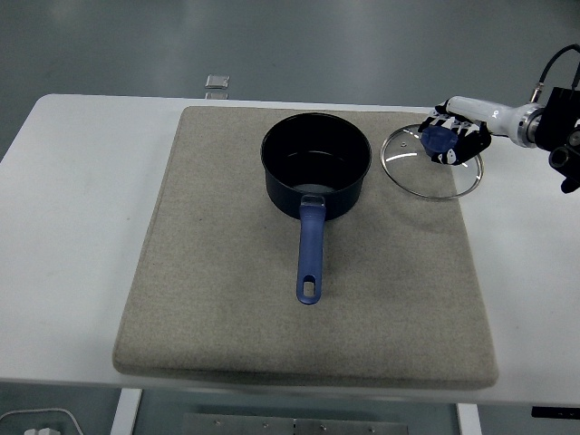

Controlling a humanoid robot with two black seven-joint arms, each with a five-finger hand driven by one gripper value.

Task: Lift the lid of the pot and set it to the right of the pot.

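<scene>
A dark blue pot [314,167] stands open on the beige mat [227,299], its blue handle [310,254] pointing toward me. The glass lid [431,162] with a metal rim and blue knob [441,140] is held at the mat's far right corner, to the right of the pot and apart from it. My right hand [453,136] comes in from the right edge and its fingers are curled around the knob. The left arm is out of view.
The mat covers most of the white table [72,227]. A small clear object [217,82] lies at the table's far edge, behind the mat's left corner. The lid's rim slightly overhangs the mat's right edge.
</scene>
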